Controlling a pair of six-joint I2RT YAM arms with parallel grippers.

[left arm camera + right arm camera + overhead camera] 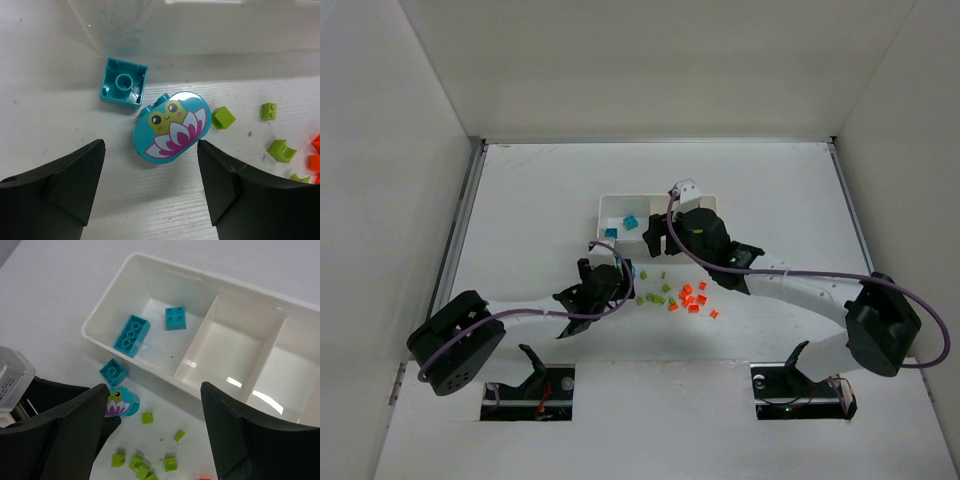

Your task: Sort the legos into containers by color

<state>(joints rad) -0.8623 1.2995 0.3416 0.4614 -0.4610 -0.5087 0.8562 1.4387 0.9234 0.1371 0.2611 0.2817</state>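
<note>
The top camera looks down from above and behind the 2 arm bases (pixel 535 385), taking in the whole desk (pixel 540 200). The left wrist camera sits close over the desk, facing the tray (pixel 200 30) wall; the right looks down into the tray from higher. These 2 share the frog-printed teal piece (pixel 170 127).

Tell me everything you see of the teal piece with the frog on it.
The frog piece is a glossy teal plastic oval, its top printed with a smiling green frog above pink-and-white petals. It lies print-up on the white table just outside the tray. The left hand is open around it, not touching. An upturned teal brick sits beside it; contact unclear.
</note>
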